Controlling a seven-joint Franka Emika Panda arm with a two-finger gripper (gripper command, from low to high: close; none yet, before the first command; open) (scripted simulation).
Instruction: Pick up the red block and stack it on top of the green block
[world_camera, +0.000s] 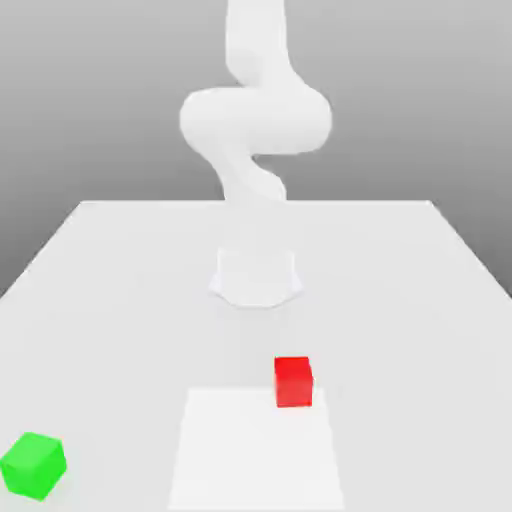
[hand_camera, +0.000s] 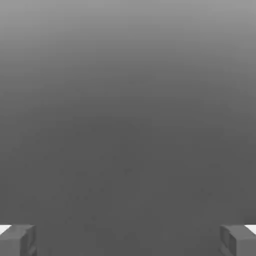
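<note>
The red block (world_camera: 293, 382) is a small bright red cube resting on the white table (world_camera: 400, 300), a little to the exterior view's right of centre, in front of the arm's base. The green block (world_camera: 33, 466), a cube of about the same size, sits near the front corner at the exterior view's left, well apart from the red one. In the hand view my gripper (hand_camera: 128, 240) stands open: its two grey fingertips (hand_camera: 17, 240) are wide apart with nothing between them, against a plain grey background. The white arm (world_camera: 255, 120) rises from its base and curls upward.
The arm's round base (world_camera: 256, 276) stands mid-table behind the blocks. A slightly brighter square patch (world_camera: 255, 455) marks the table surface at the front centre, with the red block at its far right corner.
</note>
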